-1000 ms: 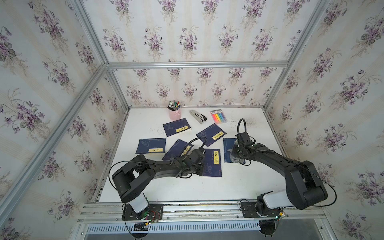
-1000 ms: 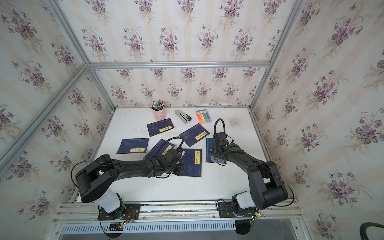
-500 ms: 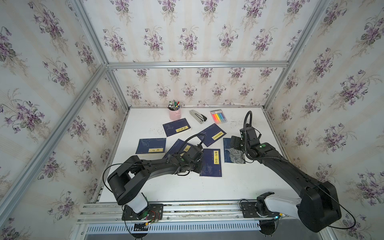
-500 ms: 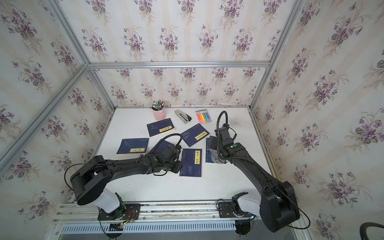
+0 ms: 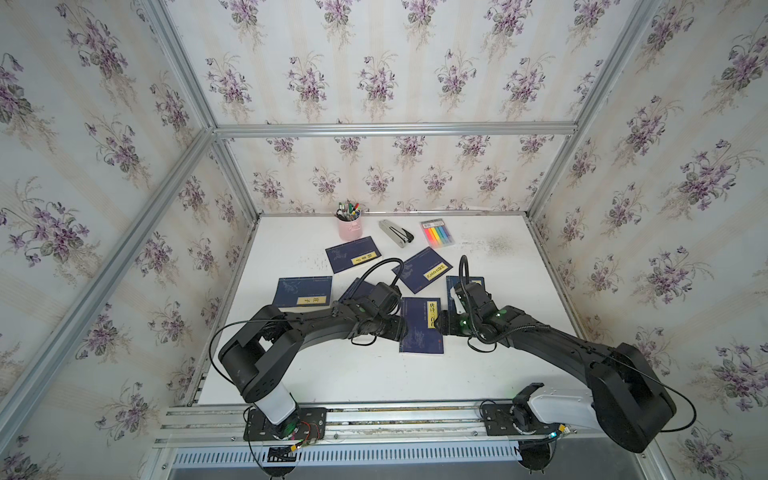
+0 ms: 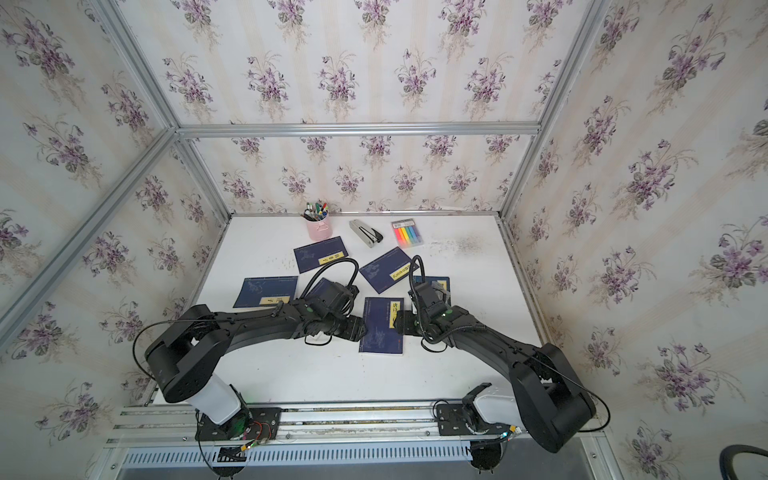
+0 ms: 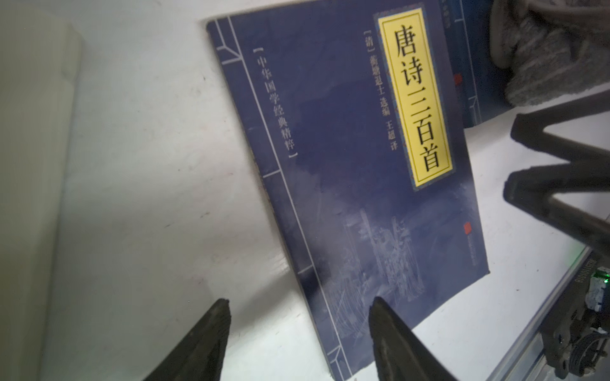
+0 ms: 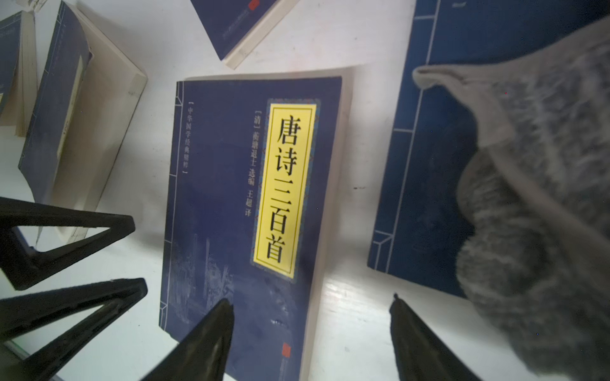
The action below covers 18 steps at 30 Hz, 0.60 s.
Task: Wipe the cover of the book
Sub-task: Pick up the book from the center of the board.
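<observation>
Left wrist view: the left gripper (image 7: pixel 300 303) has its two dark fingers (image 7: pixel 392 336) spread wide with nothing gripped. One tip hangs over the white table (image 7: pixel 148 184) and its mate over the book (image 7: pixel 356 184), so the book's spine edge runs between them.
Right wrist view: the right gripper (image 8: pixel 310 300) is likewise parted and empty. One finger (image 8: pixel 204 343) sits over the cover near the book's fore-edge, the other over the bare strip of table just outside that edge.
Book: a dark blue paperback with a yellow title strip, closed and lying flat with its cover up. It lies between the two sets of fingertips, and in both top views the grippers face each other across it.
Facing fingers: each wrist view shows the opposite gripper's fingers across the cover, also standing apart.
Grey cloth (image 8: pixel 544 204): crumpled and lying loose just beyond the right gripper's outer finger, on a second blue book (image 8: pixel 429 165) that sits beside the first. No finger holds it.
Contact: whether any fingertip actually touches the cover — cannot tell.
Past the fingertips: in a top view, further blue books (image 5: pixel 353 254) lie scattered on the table beyond both grippers. Well past those, along the far edge, stand a pink pen cup (image 5: pixel 348 229), a stapler (image 5: pixel 397 235) and a pack of coloured highlighters (image 5: pixel 437 233).
</observation>
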Available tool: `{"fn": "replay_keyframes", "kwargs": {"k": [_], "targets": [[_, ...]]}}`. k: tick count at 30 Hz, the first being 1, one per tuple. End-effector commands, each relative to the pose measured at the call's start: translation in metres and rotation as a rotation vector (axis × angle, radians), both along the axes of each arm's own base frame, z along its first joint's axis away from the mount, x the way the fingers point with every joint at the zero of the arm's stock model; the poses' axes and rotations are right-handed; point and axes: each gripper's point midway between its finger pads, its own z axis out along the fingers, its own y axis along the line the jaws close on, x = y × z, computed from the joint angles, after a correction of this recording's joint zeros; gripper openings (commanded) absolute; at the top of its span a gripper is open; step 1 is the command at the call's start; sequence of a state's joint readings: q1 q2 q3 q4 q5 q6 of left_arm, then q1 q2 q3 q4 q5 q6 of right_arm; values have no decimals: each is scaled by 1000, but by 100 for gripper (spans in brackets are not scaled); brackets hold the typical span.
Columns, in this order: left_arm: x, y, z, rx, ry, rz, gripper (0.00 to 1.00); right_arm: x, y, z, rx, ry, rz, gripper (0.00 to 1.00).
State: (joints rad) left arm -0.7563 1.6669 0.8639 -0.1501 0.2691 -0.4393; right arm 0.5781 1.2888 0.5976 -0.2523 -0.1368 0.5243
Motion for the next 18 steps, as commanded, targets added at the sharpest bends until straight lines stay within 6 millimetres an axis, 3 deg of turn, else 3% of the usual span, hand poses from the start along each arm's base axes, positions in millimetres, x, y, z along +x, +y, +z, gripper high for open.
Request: {"fn": "replay_keyframes", "kwargs": {"k": [1,10,18], "targets": [[2,-13,4,-70,24,6,67,3,16,5,82,-14,13,68],[4,-21,-4,-148,83,34,65,-4,13,-16,51,36,15,52],[4,-23,-8,-170,108,40,65,-5,8,-40,3,83,-17,31]]}}
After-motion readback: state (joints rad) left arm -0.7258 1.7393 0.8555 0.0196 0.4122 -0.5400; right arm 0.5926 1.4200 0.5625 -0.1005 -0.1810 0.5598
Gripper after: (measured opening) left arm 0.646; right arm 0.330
